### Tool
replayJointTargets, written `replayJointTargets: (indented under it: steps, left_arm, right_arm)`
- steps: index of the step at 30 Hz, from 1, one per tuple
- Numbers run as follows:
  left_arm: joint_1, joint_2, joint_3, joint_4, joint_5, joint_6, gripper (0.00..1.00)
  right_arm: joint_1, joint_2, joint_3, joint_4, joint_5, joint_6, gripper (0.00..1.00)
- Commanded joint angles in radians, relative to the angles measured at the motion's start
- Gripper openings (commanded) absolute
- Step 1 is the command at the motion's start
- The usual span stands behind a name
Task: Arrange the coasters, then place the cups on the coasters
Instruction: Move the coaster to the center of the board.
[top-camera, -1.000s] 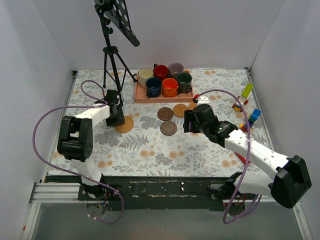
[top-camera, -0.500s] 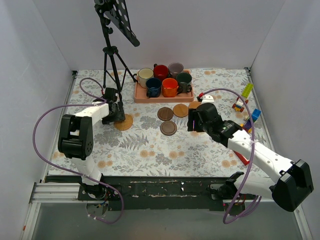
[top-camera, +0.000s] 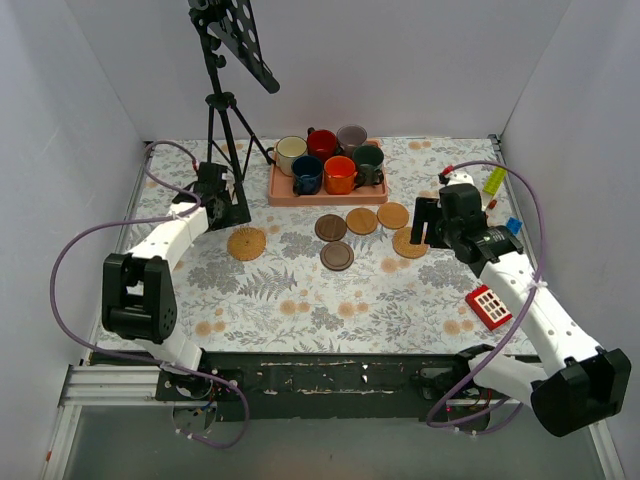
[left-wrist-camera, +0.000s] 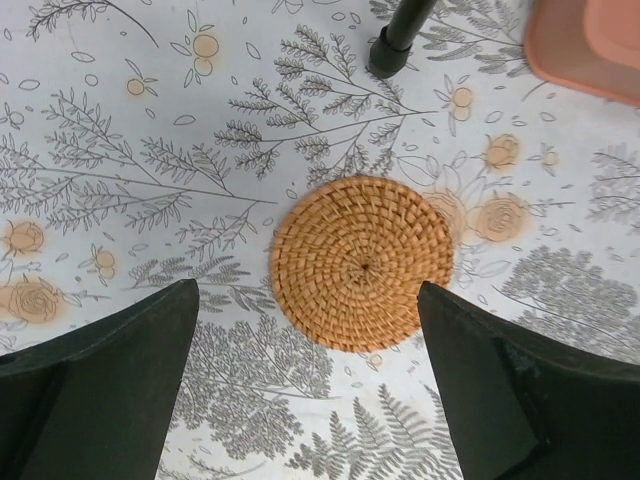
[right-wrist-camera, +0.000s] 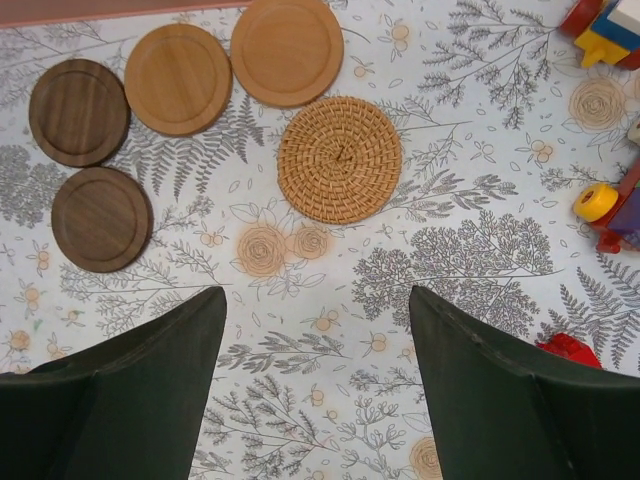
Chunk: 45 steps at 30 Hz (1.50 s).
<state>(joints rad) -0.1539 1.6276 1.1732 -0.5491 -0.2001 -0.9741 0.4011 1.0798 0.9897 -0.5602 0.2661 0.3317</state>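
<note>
- The pink tray holds all six cups, well beyond both grippers.
- Left gripper: jaws spread, empty, a woven coaster just ahead of them.
- Right gripper: jaws spread, empty, another woven coaster ahead, four smooth coasters farther left.

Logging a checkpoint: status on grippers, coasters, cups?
Left gripper open by woven coaster. Right gripper open by second woven coaster. Six cups on pink tray. Tripod leg near left.
</note>
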Motion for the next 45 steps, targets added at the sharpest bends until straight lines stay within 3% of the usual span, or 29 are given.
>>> replayJointTargets:
  steps: [1,4,9,15,20,24,34,45]
  left_arm:
    - [-0.007,-0.109,-0.036,-0.006,0.042,-0.098,0.93]
    - [-0.045,-0.159,-0.069,0.035,0.079,-0.172,0.93]
    - [-0.113,-0.179,0.003,-0.003,0.094,-0.166,0.93]
    - [-0.115,-0.296,-0.024,-0.038,0.129,-0.192,0.97]
    - [-0.113,-0.291,0.089,-0.127,0.2,-0.176,0.98]
    - [-0.111,-0.307,0.095,-0.109,0.275,-0.196,0.98]
    - [-0.111,-0.298,0.06,-0.078,0.309,-0.221,0.98]
    - [-0.113,-0.239,0.123,-0.092,0.3,-0.209,0.98]
  right_arm:
    - [-0.045,0.063,0.055,-0.043,-0.091,-0.045,0.82]
    - [-0.073,0.124,0.075,-0.046,-0.126,-0.051,0.82]
    - [-0.113,0.236,0.095,-0.02,-0.159,-0.089,0.81]
    - [-0.182,0.357,0.116,0.022,-0.198,-0.129,0.78]
    - [-0.2,0.481,0.151,0.048,-0.243,-0.209,0.78]
    - [-0.205,0.575,0.181,0.051,-0.232,-0.214,0.77]
    - [-0.254,0.681,0.221,0.098,-0.228,-0.207,0.72]
    - [-0.263,0.726,0.228,0.134,-0.29,-0.226,0.67]
